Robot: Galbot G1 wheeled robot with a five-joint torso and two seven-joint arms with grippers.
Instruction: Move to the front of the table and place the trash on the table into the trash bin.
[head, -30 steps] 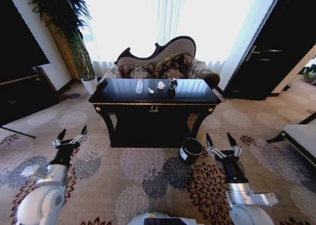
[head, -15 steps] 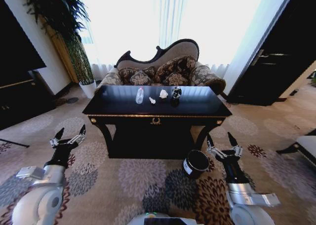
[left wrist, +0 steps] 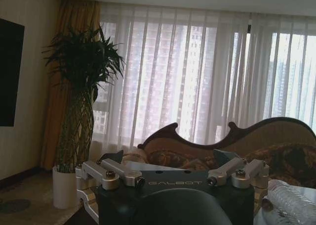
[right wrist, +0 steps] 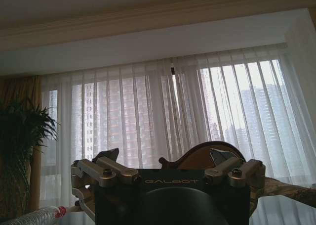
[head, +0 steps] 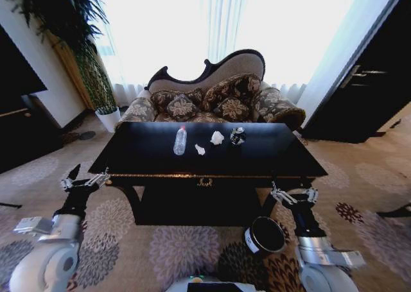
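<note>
The black glossy table (head: 276,154) stands right in front of me, its front edge between my two arms. On its top lie the trash items: a clear plastic bottle (head: 180,140), two white paper wads (head: 217,137) (head: 200,149) and a small dark item (head: 237,135). The round dark trash bin (head: 264,235) with a white label sits on the carpet by the table's front right leg. My left gripper (head: 84,178) is open beside the table's left front corner. My right gripper (head: 294,194) is open beside the table's right front corner. The bottle (left wrist: 291,202) (right wrist: 34,217) shows at the edge of both wrist views.
A patterned sofa (head: 212,96) stands behind the table before bright curtained windows. A tall potted plant (head: 70,22) and a black cabinet (head: 19,122) are on the left, and a dark door (head: 379,80) is on the right. Patterned carpet lies around the table.
The whole view has shifted: I have come closer to the table, which now looks larger and nearer, with the bin close to my right arm. Both arms keep the same pose.
</note>
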